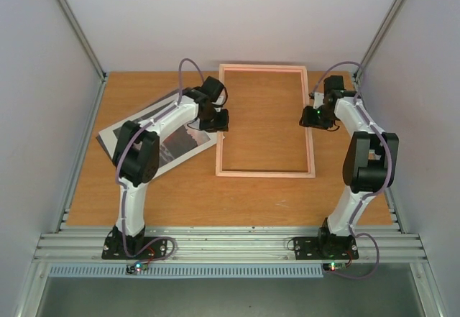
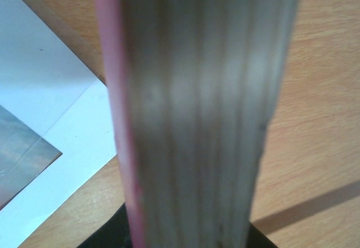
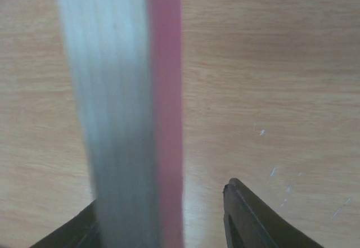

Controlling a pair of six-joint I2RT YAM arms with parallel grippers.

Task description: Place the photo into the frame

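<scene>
The pink frame (image 1: 264, 174) is held up lengthwise above the middle of the wooden table, and the wood shows through its pane. My left gripper (image 1: 219, 119) is at its left rail. In the left wrist view the rail (image 2: 197, 118) fills the space between the fingers, which press on both sides, so my left gripper (image 2: 191, 238) is shut on it. My right gripper (image 1: 309, 118) straddles the right rail (image 3: 163, 118). It (image 3: 163, 220) is open, with the right finger (image 3: 253, 220) clear of the rail. The photo (image 1: 180, 144) lies face up at the left under my left arm, and its white border (image 2: 73, 147) shows.
A pale sheet (image 2: 39, 62) with a brown edge lies under the photo's far side. Grey walls stand on both sides of the table. A metal rail (image 1: 230, 241) carries the arm bases at the near edge.
</scene>
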